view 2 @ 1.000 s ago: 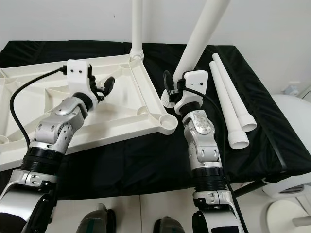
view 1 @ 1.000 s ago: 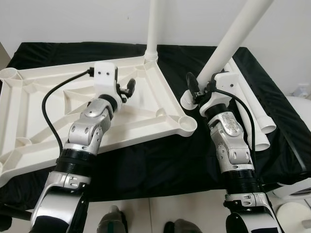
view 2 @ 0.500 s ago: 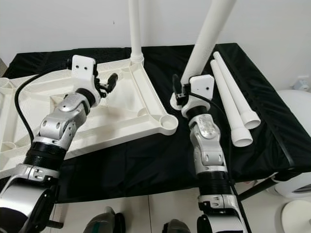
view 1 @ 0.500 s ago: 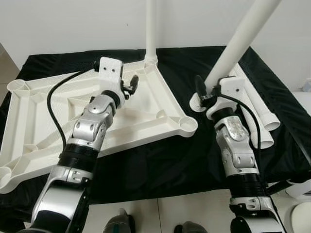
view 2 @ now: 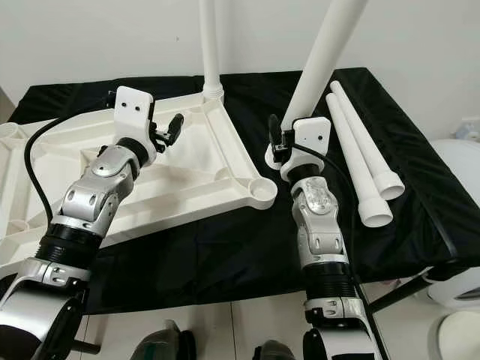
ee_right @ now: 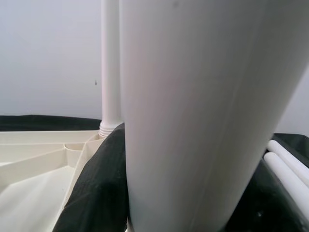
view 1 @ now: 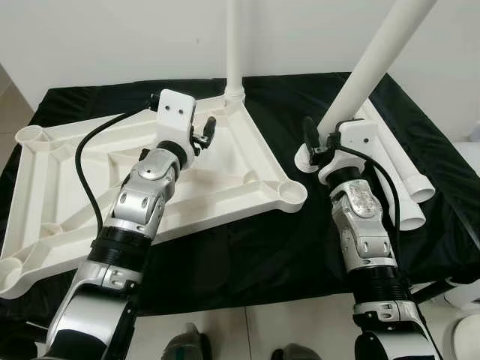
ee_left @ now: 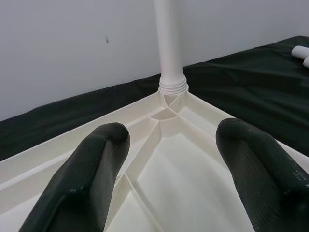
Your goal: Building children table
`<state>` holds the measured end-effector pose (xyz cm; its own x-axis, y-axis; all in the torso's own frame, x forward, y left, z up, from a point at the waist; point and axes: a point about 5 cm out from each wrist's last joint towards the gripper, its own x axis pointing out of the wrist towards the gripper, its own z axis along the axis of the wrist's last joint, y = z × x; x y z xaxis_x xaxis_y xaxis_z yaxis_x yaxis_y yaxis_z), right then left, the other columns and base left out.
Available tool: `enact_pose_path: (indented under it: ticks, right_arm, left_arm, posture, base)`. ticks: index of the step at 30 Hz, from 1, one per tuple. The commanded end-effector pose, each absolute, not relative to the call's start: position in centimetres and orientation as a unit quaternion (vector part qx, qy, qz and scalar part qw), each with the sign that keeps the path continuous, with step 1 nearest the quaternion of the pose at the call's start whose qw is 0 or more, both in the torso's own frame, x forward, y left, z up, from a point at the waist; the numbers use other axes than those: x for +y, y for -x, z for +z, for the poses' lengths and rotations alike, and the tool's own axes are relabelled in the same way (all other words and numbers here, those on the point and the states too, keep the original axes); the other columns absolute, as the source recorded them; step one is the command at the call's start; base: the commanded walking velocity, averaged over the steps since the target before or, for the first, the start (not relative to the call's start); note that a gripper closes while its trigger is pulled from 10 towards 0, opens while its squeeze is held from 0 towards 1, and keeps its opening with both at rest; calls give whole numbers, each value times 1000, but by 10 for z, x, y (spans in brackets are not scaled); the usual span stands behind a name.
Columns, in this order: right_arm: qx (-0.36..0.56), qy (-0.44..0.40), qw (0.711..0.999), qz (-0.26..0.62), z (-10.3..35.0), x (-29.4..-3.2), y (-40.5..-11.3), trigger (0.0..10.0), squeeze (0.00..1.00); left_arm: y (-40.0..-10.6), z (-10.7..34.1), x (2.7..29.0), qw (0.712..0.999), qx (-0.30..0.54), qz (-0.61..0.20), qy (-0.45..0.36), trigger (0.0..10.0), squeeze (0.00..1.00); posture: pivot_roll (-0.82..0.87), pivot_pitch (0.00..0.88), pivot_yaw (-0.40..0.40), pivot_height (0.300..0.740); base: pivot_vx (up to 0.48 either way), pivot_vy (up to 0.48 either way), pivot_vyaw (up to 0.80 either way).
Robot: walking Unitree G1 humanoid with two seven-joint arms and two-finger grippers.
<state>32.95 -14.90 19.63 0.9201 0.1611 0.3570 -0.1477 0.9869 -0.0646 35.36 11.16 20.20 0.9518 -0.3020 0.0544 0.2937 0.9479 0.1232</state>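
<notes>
Surface (view 1: 247, 255): draped in black cloth, carrying all parts.

Tabletop panel (view 1: 60, 195): white plastic, lying underside up, ribbed, with round leg sockets at its corners. Far corner socket holds one upright leg (view 1: 235, 45). Near-right corner socket (view 1: 289, 196) is open, nothing in it; the left-side sockets likewise show nothing fitted.

Held leg (view 1: 367, 67): white tube, tilted, its flared lower end just right of the panel's near-right socket, above the cloth and apart from the socket.

Spare legs (view 2: 364, 161): two white tubes lying side by side on the cloth, right of the held leg.

Left gripper (view 1: 204, 131): above the panel's underside, short of the fitted leg; jaws spread wide, nothing between them. In the left wrist view the fingers (ee_left: 91, 169) frame the fitted leg's base.

Right gripper (view 1: 319, 142): jaws closed around the held leg near its lower end; the right wrist view shows a finger (ee_right: 99, 188) pressed against the tube.
</notes>
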Motion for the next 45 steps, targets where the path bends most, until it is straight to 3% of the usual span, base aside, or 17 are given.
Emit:
enact_pose_path:
  ticks: [1,8,17,27,34,39,45]
  right_arm:
    - [-195,18,977,81,200,-145,-330,10000,0]
    - [-195,17,977,87,197,-140,-328,10000,0]
    - [-189,17,978,92,196,-143,-328,10000,0]
    - [-188,21,977,95,196,-143,-327,10000,0]
    - [-183,22,978,98,194,-143,-328,10000,0]
    - [-184,24,977,101,196,-142,-330,10000,0]
    - [-186,27,977,99,195,-142,-329,10000,0]
  left_arm:
    - [-351,197,115,985,-30,-153,-79,10000,0]
    - [-350,196,121,985,-25,-147,-82,10000,0]
    - [-341,196,101,976,-38,-194,-88,10000,0]
    - [-339,196,102,975,-33,-200,-91,10000,0]
    - [-324,170,78,954,-10,-266,-135,10000,0]
    - [-324,168,76,957,-11,-260,-129,10000,0]
    - [-334,175,91,973,-11,-206,-105,10000,0]
  posture:
    - [19,15,90,740]
    - [20,27,95,740]
    - [29,46,57,740]
    - [24,52,55,740]
    - [32,47,32,740]
    - [28,43,31,740]
    - [-21,42,65,740]
  base:
    - [0,0,0]
    - [0,0,0]
    - [0,0,0]
    - [0,0,0]
    - [0,0,0]
    - [0,0,0]
    - [0,0,0]
